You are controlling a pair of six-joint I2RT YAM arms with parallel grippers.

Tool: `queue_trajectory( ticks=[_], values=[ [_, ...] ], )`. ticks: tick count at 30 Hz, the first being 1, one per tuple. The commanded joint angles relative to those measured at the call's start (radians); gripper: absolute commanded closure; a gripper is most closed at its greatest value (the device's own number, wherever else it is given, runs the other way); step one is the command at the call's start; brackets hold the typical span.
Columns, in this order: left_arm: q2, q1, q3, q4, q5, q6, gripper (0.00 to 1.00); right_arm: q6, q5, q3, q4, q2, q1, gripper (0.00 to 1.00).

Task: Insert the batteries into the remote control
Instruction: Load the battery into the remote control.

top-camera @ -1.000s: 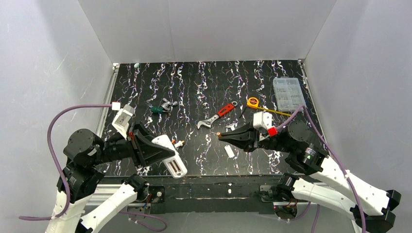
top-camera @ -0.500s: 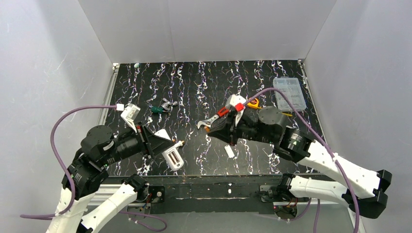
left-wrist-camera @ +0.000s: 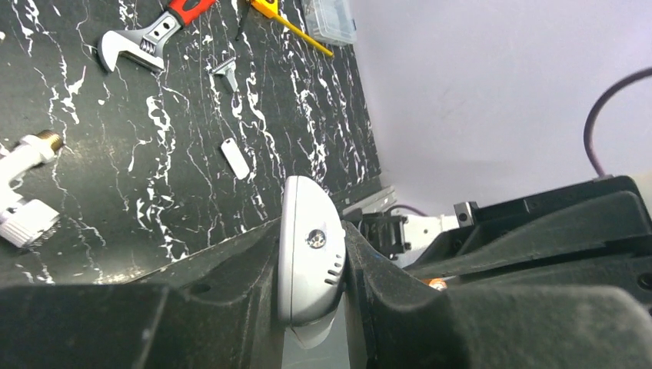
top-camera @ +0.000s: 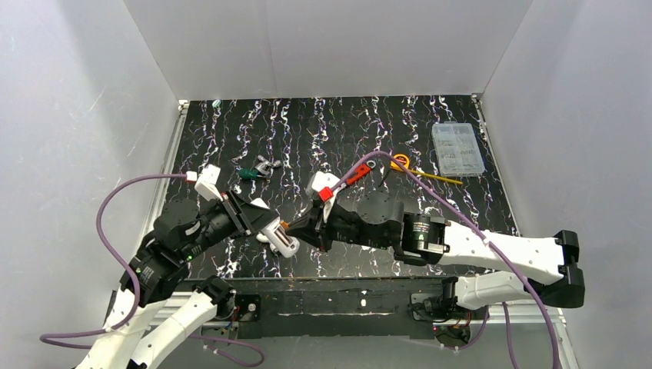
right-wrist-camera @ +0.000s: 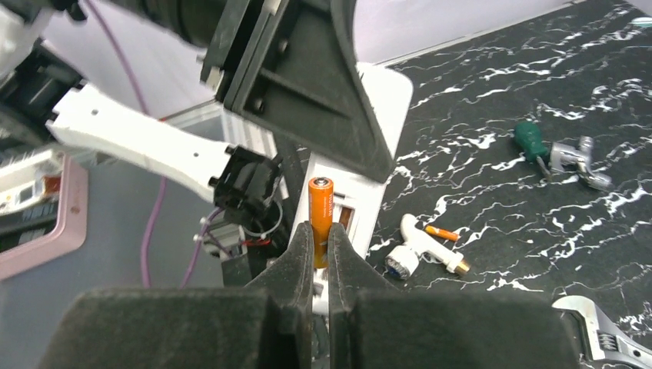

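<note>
My left gripper (top-camera: 265,221) is shut on the white remote control (top-camera: 277,234) and holds it above the table's near left part. In the left wrist view the remote's rounded end (left-wrist-camera: 309,265) sits clamped between the two black fingers. My right gripper (right-wrist-camera: 321,234) is shut on an orange battery (right-wrist-camera: 321,201), which points up at the remote's open battery recess (right-wrist-camera: 350,211), very close to it. The battery's tip also shows in the left wrist view (left-wrist-camera: 437,284). A second orange battery (right-wrist-camera: 442,232) lies on the table.
A white tube-shaped tool (right-wrist-camera: 419,247) lies beside the loose battery. A small white cover piece (left-wrist-camera: 234,158) lies on the mat. A red-handled wrench (left-wrist-camera: 154,31), a yellow tape measure (top-camera: 400,161), a clear parts box (top-camera: 457,148) and a green-handled tool (top-camera: 252,173) lie farther back.
My right arm has swung left across the table with the battery, up to the remote. My left gripper has carried the remote right and away from the near edge.
</note>
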Motion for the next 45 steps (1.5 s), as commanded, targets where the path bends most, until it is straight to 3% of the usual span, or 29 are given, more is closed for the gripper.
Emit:
queue_trajectory(
  ticks=[1,17,36,45],
  values=[
    [-0.028,0.001,-0.060,0.165,-0.050,-0.155,1.00,0.048,0.149,0.085,0.046,0.011,0.008,0.99],
    [-0.047,0.000,-0.123,0.260,-0.084,-0.222,1.00,0.050,0.159,0.134,-0.086,0.073,0.010,0.99],
    [-0.057,0.001,-0.132,0.255,-0.088,-0.229,1.00,-0.003,0.253,0.141,-0.161,0.100,0.009,0.98],
    [-0.050,0.000,-0.146,0.279,-0.082,-0.251,1.00,-0.019,0.268,0.141,-0.179,0.113,0.008,0.89]
  ],
)
